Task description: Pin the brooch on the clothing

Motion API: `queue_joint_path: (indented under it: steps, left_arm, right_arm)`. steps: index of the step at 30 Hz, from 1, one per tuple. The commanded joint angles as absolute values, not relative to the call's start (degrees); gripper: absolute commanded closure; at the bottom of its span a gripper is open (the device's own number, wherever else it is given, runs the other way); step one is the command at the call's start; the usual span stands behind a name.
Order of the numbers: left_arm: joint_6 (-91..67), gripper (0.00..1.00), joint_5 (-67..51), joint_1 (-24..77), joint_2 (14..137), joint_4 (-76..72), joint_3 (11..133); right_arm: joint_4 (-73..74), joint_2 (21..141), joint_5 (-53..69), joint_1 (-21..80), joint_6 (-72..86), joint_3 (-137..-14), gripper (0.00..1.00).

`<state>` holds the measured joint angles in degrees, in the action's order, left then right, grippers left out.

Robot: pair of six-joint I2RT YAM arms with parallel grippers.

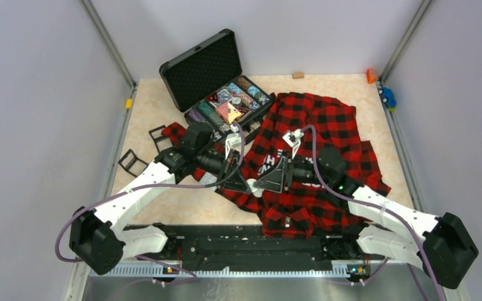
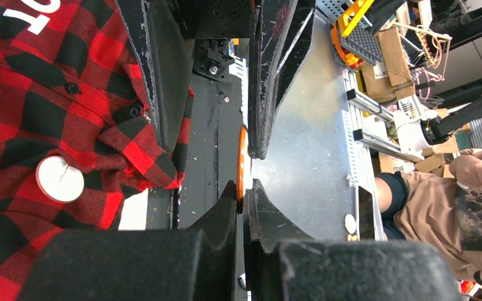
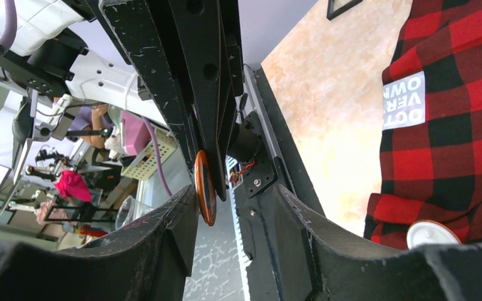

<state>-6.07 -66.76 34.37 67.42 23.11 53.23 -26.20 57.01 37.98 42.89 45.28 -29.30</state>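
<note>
The red-and-black checked shirt (image 1: 326,125) (image 2: 37,94) (image 3: 458,138) lies spread over the table's right half, with white lettering (image 3: 403,100) on it. The brooch (image 2: 242,160) (image 3: 204,188) is a thin orange disc seen edge-on. My left gripper (image 1: 243,183) (image 2: 243,188) is shut on the brooch high above the shirt's near-left edge. My right gripper (image 1: 262,182) (image 3: 237,194) faces it tip to tip, open. The brooch sits between the right gripper's fingers, close to one of them (image 3: 185,216). A white round disc (image 2: 59,179) (image 3: 430,233) rests on the shirt beside both grippers.
An open black case (image 1: 204,66) holding several colourful pieces stands at the back left, touching the shirt's sleeve. Small black frames (image 1: 132,162) lie left of the left arm. A wooden block (image 1: 298,75) and orange and blue toys (image 1: 380,88) sit along the back edge.
</note>
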Motion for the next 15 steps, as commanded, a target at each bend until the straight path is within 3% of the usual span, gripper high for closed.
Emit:
queue_joint_path:
  steps: [1,6,15]
  left_arm:
    - [-5.70,1.00,-67.69,34.65,67.74,21.09,53.35]
    - [-5.62,1.00,-66.65,34.66,67.66,21.09,53.52]
    - [-5.58,1.00,-65.97,34.64,67.74,21.09,53.62]
  right_arm:
    - [-29.85,57.46,38.10,43.68,45.18,-31.96,0.52]
    - [-30.13,57.91,38.50,43.86,45.19,-31.83,0.54]
    - [-26.78,59.01,36.75,44.50,42.79,-32.11,0.66]
